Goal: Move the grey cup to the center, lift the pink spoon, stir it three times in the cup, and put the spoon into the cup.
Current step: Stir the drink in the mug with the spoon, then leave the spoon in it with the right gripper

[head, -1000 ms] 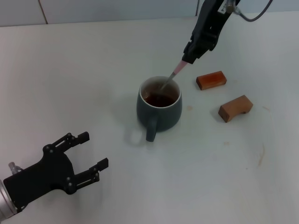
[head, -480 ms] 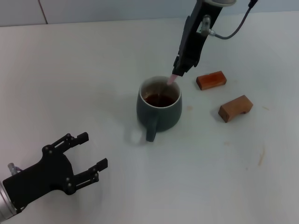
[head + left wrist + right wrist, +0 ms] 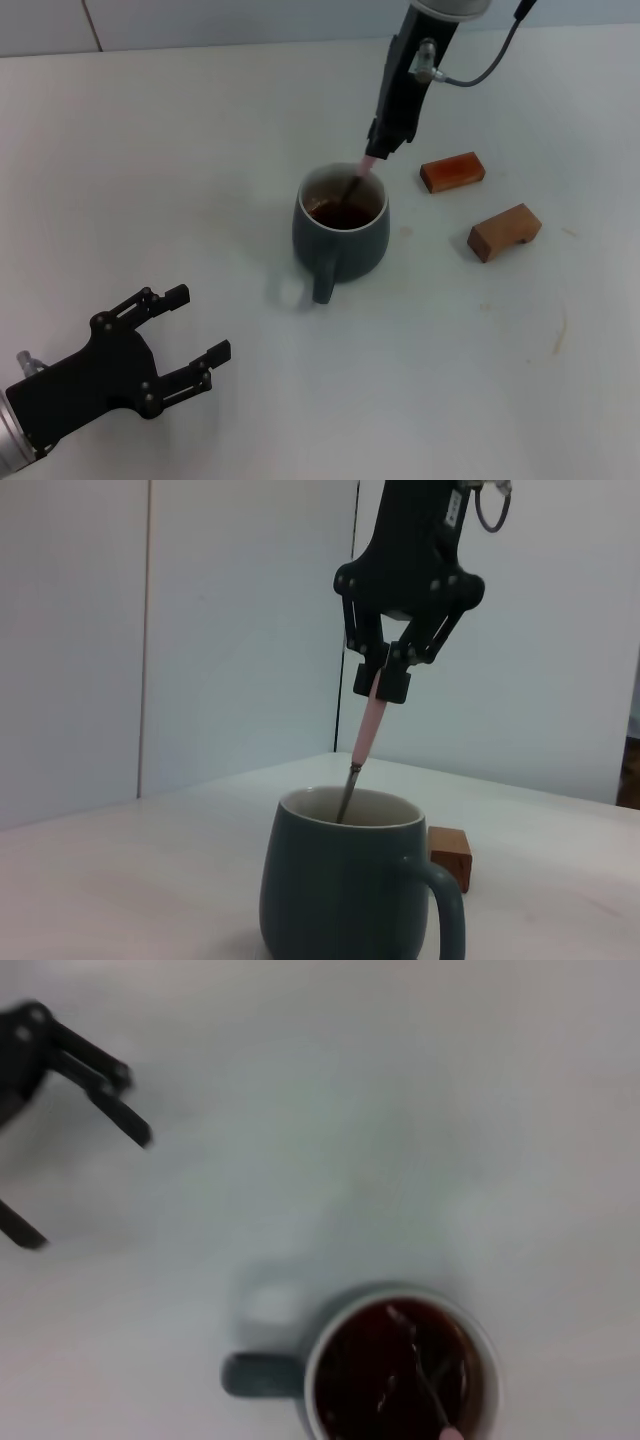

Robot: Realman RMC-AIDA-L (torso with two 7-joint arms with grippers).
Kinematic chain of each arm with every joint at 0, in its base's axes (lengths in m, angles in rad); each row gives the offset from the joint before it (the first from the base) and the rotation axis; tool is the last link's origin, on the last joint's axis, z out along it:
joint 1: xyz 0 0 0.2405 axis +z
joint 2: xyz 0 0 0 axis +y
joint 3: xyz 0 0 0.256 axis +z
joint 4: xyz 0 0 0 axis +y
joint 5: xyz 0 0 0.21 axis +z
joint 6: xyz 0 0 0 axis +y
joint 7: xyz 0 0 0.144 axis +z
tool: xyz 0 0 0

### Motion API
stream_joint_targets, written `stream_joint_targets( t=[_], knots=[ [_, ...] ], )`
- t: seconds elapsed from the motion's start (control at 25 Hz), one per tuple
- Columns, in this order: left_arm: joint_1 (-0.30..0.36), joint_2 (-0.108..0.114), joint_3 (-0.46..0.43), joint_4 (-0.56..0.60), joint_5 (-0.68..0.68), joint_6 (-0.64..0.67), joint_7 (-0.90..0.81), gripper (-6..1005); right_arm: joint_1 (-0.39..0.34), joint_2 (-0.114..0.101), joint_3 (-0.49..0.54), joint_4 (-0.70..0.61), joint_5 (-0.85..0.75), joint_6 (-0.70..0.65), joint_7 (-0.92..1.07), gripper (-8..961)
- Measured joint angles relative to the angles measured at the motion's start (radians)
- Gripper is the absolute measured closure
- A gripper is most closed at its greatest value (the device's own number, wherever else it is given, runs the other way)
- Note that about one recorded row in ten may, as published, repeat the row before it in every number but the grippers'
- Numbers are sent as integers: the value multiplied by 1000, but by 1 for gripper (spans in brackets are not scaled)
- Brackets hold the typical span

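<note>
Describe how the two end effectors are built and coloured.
Both are matte black. The left end effector has two slim linkage fingers with visible pivot screws on a silver wrist. The right end effector has the same scissor-like linkage narrowing to small pads; a grey cable loops from its arm.

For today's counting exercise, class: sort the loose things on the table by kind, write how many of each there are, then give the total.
Cups: 1, the grey cup holding brown liquid.
Spoons: 1, the pink spoon, held by the right gripper with its tip in the cup.
Wooden blocks: 2, one block and another block, both beside the cup.
Total: 4

The left gripper is parked, open.
</note>
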Motion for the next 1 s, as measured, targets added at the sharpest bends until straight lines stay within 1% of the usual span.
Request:
stream_joint_targets(
  t=[0.2, 0.28, 0.32, 0.6, 0.72, 0.84, 0.92, 1.0],
  knots=[
    [1, 0, 0, -2, -1, 1, 0, 178, 10, 1, -4, 0, -20, -57, 10, 832],
    [1, 0, 0, -2, -2, 2, 0, 178, 12, 4, 0, -10, -7, -81, -2, 828],
    [2, 0, 0, -2, -2, 2, 0, 178, 13, 10, 5, -20, 9, -83, -9, 825],
    [3, 0, 0, -3, -3, 6, 0, 178, 13, 12, 1, -11, -7, -23, 0, 809],
    [4, 0, 0, -5, -4, 6, 0, 178, 15, 12, -2, -9, -48, -32, 19, 802],
    [5, 0, 0, -5, -3, 6, 0, 178, 15, 12, -2, -12, -51, -58, 19, 795],
    [5, 0, 0, -5, -2, 6, 0, 178, 15, 13, 3, -23, -6, -102, -3, 791],
    [6, 0, 0, -3, -1, 6, 0, 178, 13, 13, 4, -30, 18, -105, -9, 786]
  ],
)
